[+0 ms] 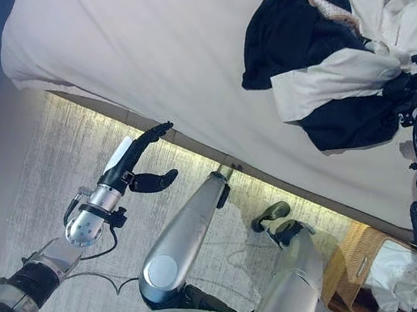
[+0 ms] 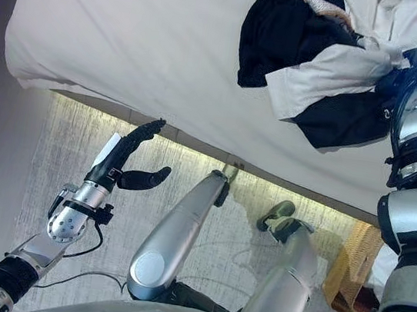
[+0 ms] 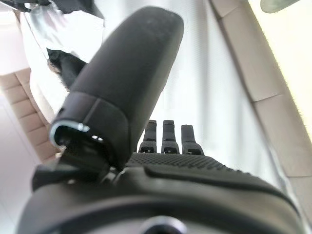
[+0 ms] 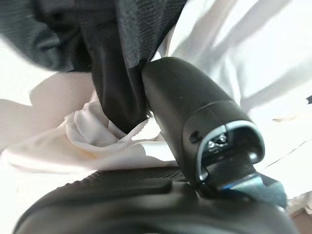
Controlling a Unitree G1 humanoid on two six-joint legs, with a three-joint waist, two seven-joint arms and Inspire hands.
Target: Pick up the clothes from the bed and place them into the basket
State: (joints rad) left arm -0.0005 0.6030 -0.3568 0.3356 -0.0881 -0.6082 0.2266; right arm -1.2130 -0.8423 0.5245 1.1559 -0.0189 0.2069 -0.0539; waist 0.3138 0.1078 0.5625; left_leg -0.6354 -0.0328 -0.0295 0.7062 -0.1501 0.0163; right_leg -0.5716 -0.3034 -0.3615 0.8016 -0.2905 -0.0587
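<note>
My right hand [image 1: 415, 76] is clamped on the bunched black-and-white cloth garment [image 1: 323, 83]; in the right wrist view my thumb [image 4: 195, 117] presses black and pale fabric [image 4: 117, 112] into the palm, so the pinch looks solid. The garment is on the bed's pale beige sheet [image 1: 162, 41], right side, and trails from my hand toward the bed's middle, long axis roughly across the bed, w/ a black lobe at the far end from my grip. More crumpled light clothing [image 1: 398, 20] sits just beyond it near the bed's top-right corner. My left hand [image 1: 139, 163] hangs off the bed's near edge over the grey carpet [image 1: 59, 166], fingers straight and spread, thumb apart, holding nothing, well away from the pile. The woven wicker basket [image 1: 355, 274] stands on the floor below and right of the bed edge, already w/ a white item [image 1: 397, 279] in it. So basket lies toward me and down from my right hand, on the right arm's own side. I reckon the next move is drag it across the bed, let go there. Risk: the trailing end snags on the sheet.
</note>
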